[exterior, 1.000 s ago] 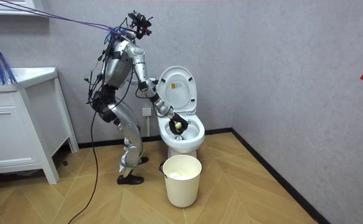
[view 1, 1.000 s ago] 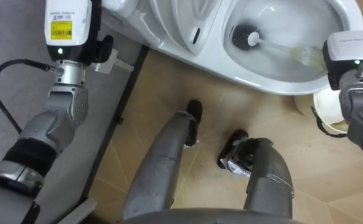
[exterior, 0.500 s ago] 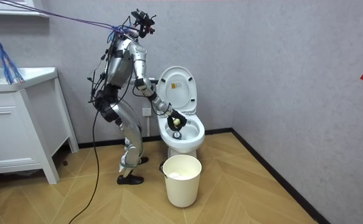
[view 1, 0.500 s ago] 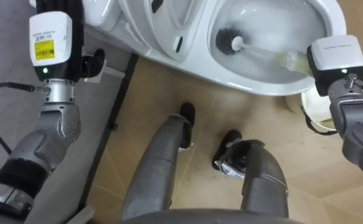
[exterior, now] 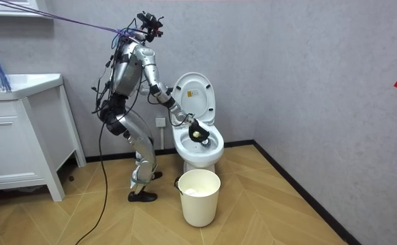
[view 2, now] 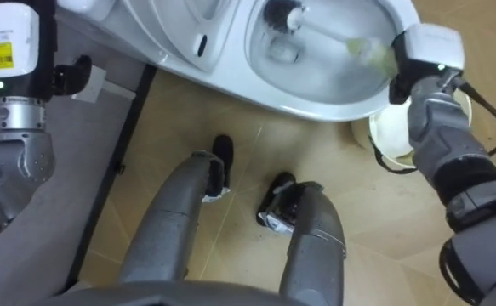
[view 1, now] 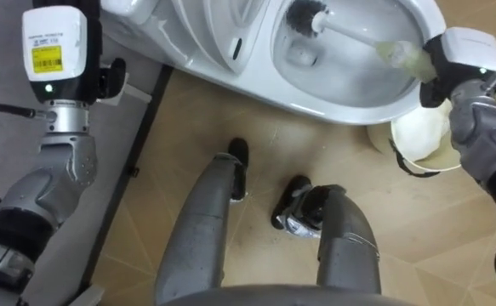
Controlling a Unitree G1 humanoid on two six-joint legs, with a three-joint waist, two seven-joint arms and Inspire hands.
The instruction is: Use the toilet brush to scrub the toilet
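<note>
Robot is standing at the toilet (view 1: 350, 106) and leaning over the bowl, with the lid (exterior: 193, 101) standing up. Right robot hand (view 1: 435, 72) is gripping the pale-green end of the brush (view 1: 354, 36) at the bowl's right rim, fingers wrapped round it. Shaft is slanting across the bowl. Bristle head (view 1: 303, 15) is lying against the far-left inner wall, above the water as far as I can tell. Left robot hand (view 1: 105, 76) is hanging idle by the wall left of the toilet; cannot tell how far open it is. Bucket (exterior: 198, 204) is sitting on the floor just beside the bowl, under the right forearm.

Step in hand, as I judge it: scrubbing the inner wall. Doing it well means:
- Pressing the bristles onto the porcelain, not skimming.
- Working round in short overlapping strokes, under the rim first, then down toward the water.
- Steering from the wrist, so the shaft is not levering on the rim.
- Slowing at stroke ends, since springy bristles are likely flicking drops.

Grip is sitting far back on the shaft, so pressure at the head is probably weak. Leaning in looks better than squeezing harder. Watching the bucket when drawing the elbow back.
</note>
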